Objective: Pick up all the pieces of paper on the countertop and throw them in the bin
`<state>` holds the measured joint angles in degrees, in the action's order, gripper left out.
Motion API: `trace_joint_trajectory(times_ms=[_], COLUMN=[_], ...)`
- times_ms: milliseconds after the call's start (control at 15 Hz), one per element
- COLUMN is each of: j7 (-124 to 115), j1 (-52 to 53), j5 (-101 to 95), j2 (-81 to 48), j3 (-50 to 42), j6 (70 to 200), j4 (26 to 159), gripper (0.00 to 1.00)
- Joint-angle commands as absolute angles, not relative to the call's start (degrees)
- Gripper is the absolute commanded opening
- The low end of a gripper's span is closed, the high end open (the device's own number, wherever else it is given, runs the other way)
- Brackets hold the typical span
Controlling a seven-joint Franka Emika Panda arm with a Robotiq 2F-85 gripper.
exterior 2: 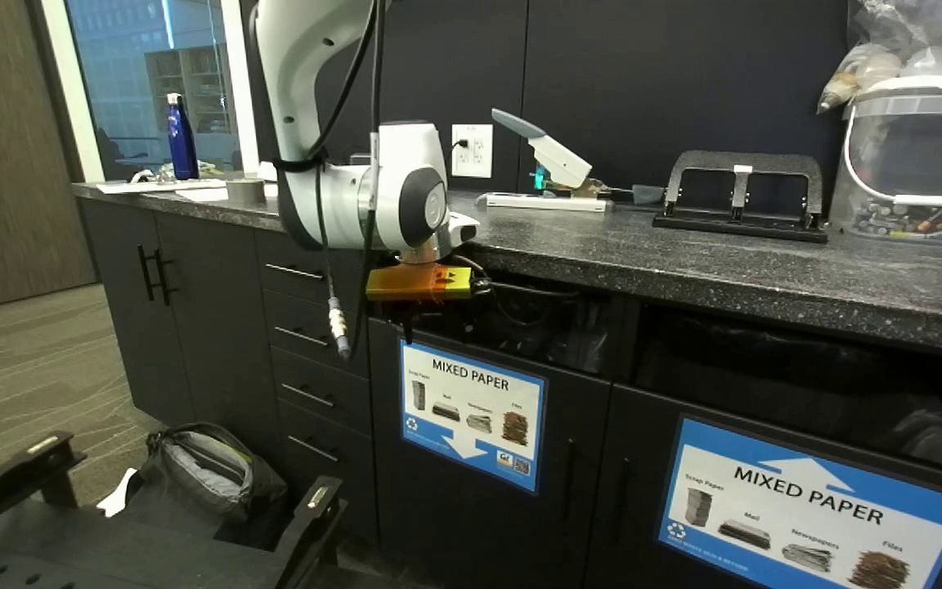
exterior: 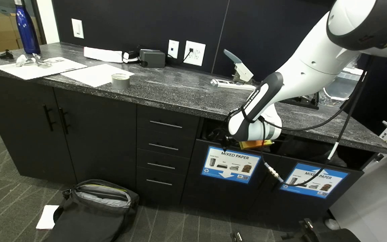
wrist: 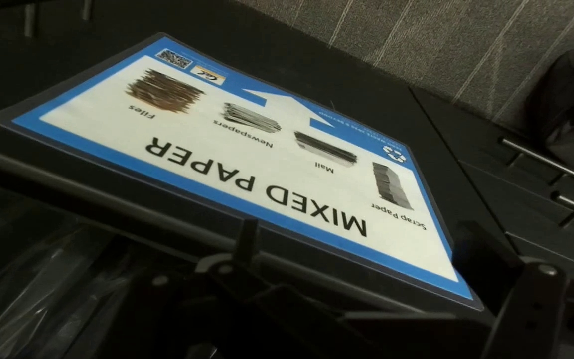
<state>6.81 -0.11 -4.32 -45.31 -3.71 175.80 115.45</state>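
Note:
Two white sheets of paper, a left one (exterior: 29, 71) and a right one (exterior: 96, 74), lie on the countertop (exterior: 180, 87) at its far left end. Crumpled paper pieces (exterior: 34, 61) sit on the left sheet. They look small and pale in an exterior view (exterior 2: 162, 174). The bin opening (exterior 2: 553, 319) is under the counter edge, above a "MIXED PAPER" sign (exterior 2: 471, 417); a clear bag liner (wrist: 53, 289) shows in the wrist view. My gripper (wrist: 359, 232) points down at this opening. Its fingers are apart with nothing visible between them. In both exterior views the gripper is mostly hidden.
A tape roll (exterior: 120, 81), a blue bottle (exterior: 27, 30), a grey box (exterior: 152, 58), a stapler (exterior: 235, 80), a hole punch (exterior 2: 741, 196) and a clear bucket (exterior 2: 912, 155) stand on the counter. A bag (exterior: 96, 208) lies on the floor. Cables hang from the arm.

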Motion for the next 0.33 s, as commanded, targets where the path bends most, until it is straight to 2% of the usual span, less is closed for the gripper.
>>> trace_joint_trajectory(times_ms=[0, 267], j7=[6.13, 6.16], j1=[0.4, 0.02], j5=[-5.05, -4.98], j2=[-44.45, -45.27], j3=[-3.67, -3.36], j6=[174.45, 173.87], j4=[115.96, 115.66], gripper=[1.0, 1.0])
